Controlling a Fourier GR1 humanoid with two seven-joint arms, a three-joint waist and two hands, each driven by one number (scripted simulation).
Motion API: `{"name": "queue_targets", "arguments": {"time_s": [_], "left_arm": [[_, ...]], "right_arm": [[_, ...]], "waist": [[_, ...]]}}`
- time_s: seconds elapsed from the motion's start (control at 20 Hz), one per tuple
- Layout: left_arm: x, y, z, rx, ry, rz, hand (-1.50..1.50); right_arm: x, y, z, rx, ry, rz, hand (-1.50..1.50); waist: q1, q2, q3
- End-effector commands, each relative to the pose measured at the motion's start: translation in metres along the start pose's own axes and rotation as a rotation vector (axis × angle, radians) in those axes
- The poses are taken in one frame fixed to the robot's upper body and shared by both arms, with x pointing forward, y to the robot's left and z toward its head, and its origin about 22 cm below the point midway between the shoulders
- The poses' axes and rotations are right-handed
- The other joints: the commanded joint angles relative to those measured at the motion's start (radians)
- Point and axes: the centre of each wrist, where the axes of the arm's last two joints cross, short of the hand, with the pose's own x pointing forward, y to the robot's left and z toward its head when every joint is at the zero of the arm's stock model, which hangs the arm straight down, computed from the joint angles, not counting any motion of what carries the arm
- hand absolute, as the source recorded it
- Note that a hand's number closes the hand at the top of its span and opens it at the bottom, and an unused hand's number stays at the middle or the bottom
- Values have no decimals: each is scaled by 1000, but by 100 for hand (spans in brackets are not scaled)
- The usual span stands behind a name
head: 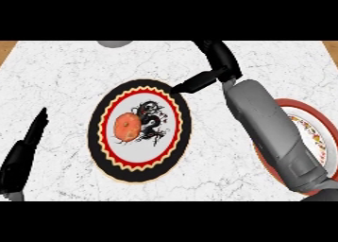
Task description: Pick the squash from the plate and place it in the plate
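An orange-red squash (128,128) lies on the left half of a black-rimmed plate (103,113) with a red zigzag band and a dragon drawing, at the counter's middle. My right hand (212,71) is raised beyond the plate's far right rim, its fingers straight and holding nothing; one finger points down-left toward the rim. The right forearm crosses over a second, red-rimmed plate (326,128) at the right, hiding much of it. My left hand (22,153) rests open at the left, fingers straight, apart from both plates.
The white marble counter (60,71) ends in wooden strips at the far left and far right corners. A grey rounded object (116,43) shows at the far edge.
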Motion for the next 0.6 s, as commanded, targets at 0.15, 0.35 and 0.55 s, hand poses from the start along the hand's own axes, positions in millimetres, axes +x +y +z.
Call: {"name": "queue_targets", "arguments": {"time_s": [0.15, 0.35, 0.55], "left_arm": [[6, 9, -4, -13, -10, 4, 0], [16, -11, -4, -28, -20, 8, 0], [13, 7, -12, -1, -26, -12, 0]], "right_arm": [[-16, -83, 11, 12, -88, 1, -150], [-39, -102, 26, -8, -86, 9, -150], [-19, -127, 18, -6, -60, 10, -150]], "waist": [[8, 2, 0], [25, 9, 1], [20, 9, 0]]}}
